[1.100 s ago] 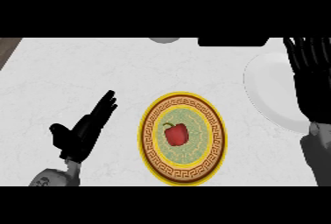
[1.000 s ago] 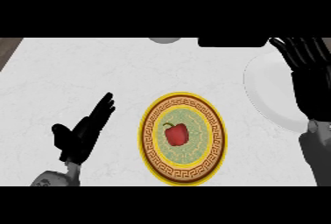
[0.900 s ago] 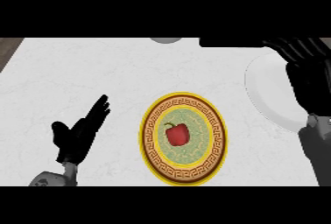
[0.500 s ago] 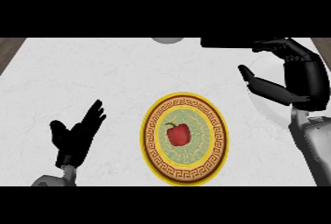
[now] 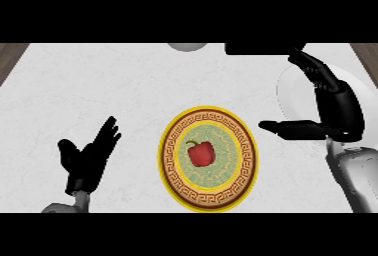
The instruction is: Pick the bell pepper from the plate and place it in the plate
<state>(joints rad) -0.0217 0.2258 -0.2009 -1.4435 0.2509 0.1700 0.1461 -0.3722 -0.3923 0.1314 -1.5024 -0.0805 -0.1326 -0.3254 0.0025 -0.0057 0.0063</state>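
Note:
A red bell pepper (image 5: 201,153) lies in the middle of a yellow-rimmed patterned plate (image 5: 171,159) at the counter's centre. A plain white plate (image 5: 294,96) sits at the right, partly hidden by my right hand (image 5: 336,107). That hand hovers above it, open, fingers pointing away and thumb stretched left toward the patterned plate; it stands right of the pepper and apart from it. My left hand (image 5: 88,157) rests open at the lower left, fingers up, well clear of both plates.
A pale round object (image 5: 187,46) shows at the counter's far edge, with a dark box (image 5: 258,48) beside it. Wooden floor (image 5: 10,57) shows past the counter's left and right edges. Bare white counter (image 5: 96,90) lies left of the patterned plate.
My right hand has swung from the far right edge leftward and down over the white plate, thumb now reaching toward the patterned plate. The left hand sank slightly. The pepper has not moved.

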